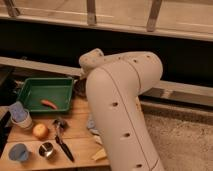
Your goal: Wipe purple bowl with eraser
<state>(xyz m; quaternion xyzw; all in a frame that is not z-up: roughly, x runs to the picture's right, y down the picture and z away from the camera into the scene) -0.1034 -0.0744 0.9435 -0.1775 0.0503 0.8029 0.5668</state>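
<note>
White arm (pixel 125 105) is seen filling the centre, rising from the lower edge, folded at the top and angled down-left. Wooden surface (pixel 82 145): the right portion is masked by the arm, and a bare strip is noted right of the black-handled knife (pixel 63 142). Green tray (pixel 45 80) is set toward the back-left edge. Purple bowl (pixel 82 91) is seen as a dark sliver just right of the tray, under the tool (pixel 80 83). The tool is pressed together; whether anything is pinched cannot be told.

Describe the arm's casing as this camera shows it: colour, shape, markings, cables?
The arm has a smooth cream-white casing in thick rounded segments, with small dark round holes dotted along its side. No cables or lettering show. The gripper is hidden behind its far end, beside the green tray.
</note>
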